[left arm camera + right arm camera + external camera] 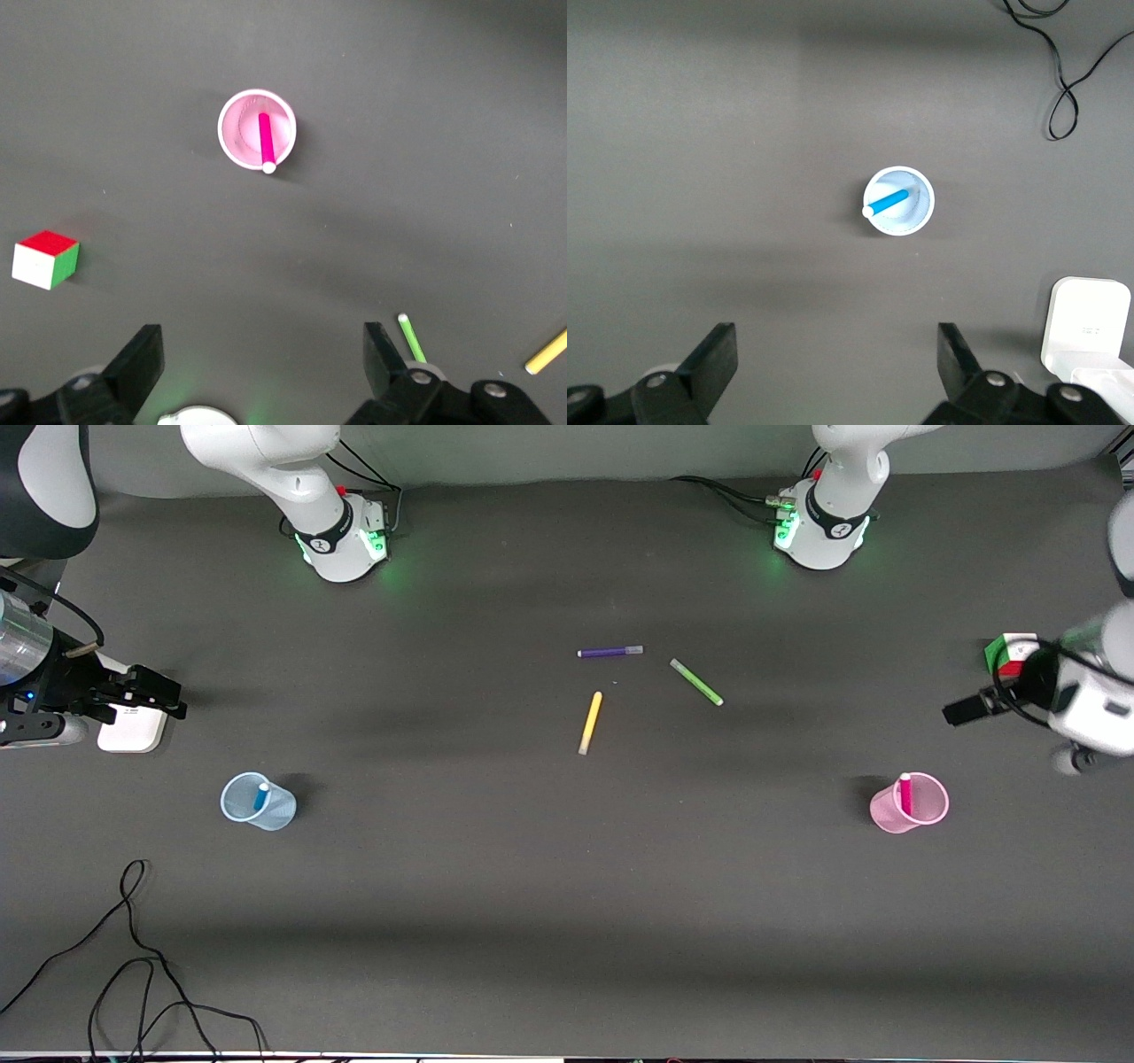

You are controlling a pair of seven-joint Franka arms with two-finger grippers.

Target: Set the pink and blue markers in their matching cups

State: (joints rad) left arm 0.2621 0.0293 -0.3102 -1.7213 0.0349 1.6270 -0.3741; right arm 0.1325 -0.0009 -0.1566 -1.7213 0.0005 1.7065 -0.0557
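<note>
The pink marker stands inside the light pink cup toward the left arm's end of the table; both show in the left wrist view, marker in cup. The blue marker stands inside the pale blue cup toward the right arm's end; the right wrist view shows marker and cup. My left gripper is open and empty, raised near a cube. My right gripper is open and empty, raised over a white box.
A purple pen, a green pen and a yellow pen lie mid-table. A coloured cube sits at the left arm's end, a white box at the right arm's end. Black cables trail near the front edge.
</note>
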